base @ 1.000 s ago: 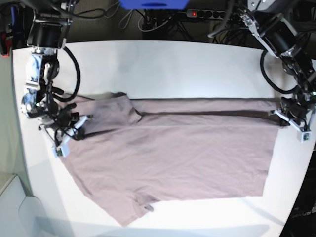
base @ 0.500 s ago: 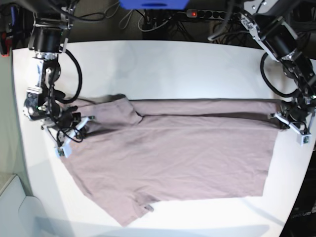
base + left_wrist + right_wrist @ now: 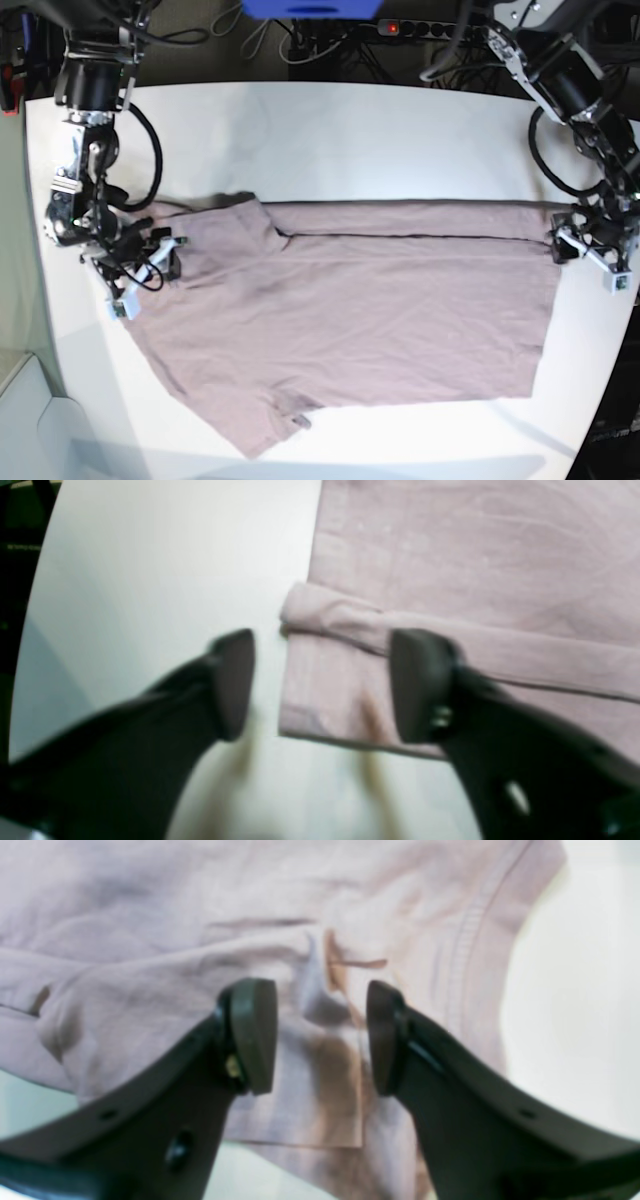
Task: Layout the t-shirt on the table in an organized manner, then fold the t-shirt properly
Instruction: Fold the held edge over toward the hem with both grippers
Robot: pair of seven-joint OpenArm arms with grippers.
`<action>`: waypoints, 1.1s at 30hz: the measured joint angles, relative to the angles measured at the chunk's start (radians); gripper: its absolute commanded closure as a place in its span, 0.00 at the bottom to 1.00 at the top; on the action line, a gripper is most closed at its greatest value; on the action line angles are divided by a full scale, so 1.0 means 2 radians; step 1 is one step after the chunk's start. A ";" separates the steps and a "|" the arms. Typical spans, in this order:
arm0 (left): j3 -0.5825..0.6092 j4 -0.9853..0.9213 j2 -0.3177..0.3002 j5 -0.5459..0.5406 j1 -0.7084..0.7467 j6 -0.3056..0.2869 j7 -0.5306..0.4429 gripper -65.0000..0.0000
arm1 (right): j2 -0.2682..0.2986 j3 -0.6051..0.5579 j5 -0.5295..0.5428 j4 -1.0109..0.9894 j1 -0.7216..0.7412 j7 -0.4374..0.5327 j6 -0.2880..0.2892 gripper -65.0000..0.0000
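- White matte tabletop with curved edges [image 3: 340, 120] fills the base view; dark cables and a power strip with a red light [image 3: 392, 28] lie beyond its far edge.
- Dusty mauve short-sleeved cotton t-shirt [image 3: 350, 300] lies spread across the middle of the table, its length running side to side in the base view, the hem end toward that view's right and the sleeve end toward its left.
- A long straight fold runs along the far side of the shirt; in the left wrist view this reads as a narrow folded strip crossing the cloth and ending at the hem corner [image 3: 300, 605].
- One sleeve [image 3: 265, 425] points toward the near table edge, lying flat.
- Left gripper [image 3: 322, 680], at the base view's right [image 3: 585, 250], sits over the hem corner with its two dark fingers [image 3: 232, 680] spread apart; one finger is over bare table, the other over cloth, and nothing is pinched between them.
- Right gripper [image 3: 320, 1035], at the base view's left [image 3: 140, 270], sits over rumpled cloth near a stitched edge [image 3: 465, 955]; its jaws stand apart, with a small raised pleat of fabric showing in the gap, not clamped.
- Both wrist views are slightly blurred.
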 measured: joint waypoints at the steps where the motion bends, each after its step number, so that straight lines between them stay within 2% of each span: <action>1: 0.000 0.002 0.000 -0.001 0.000 0.000 0.002 0.33 | 0.000 0.000 -0.002 0.010 -0.002 0.000 0.000 0.53; 7: -0.003 0.043 -0.003 -0.008 0.024 0.000 -0.005 0.33 | 0.004 0.001 0.002 0.075 -0.036 0.000 0.000 0.53; 12: -0.003 0.007 0.000 -0.004 0.042 0.000 -0.004 0.33 | 0.004 0.001 -0.001 0.098 -0.064 -0.004 0.000 0.53; 14: -0.003 -0.011 0.000 -0.002 0.042 0.000 -0.040 0.34 | 0.004 0.001 0.001 0.100 -0.066 -0.001 0.000 0.53; 16: -0.003 -0.028 -0.002 -0.004 0.043 0.000 -0.055 0.34 | 0.004 0.001 0.000 0.101 -0.070 -0.001 0.000 0.53; 26: -0.003 -0.043 -0.006 -0.002 0.046 0.002 -0.063 0.34 | 0.017 0.002 0.002 0.101 -0.080 -0.003 0.000 0.53; 33: -0.003 -0.074 -0.010 -0.002 0.046 0.002 -0.063 0.34 | 0.017 0.030 0.000 0.101 -0.081 -0.003 0.000 0.53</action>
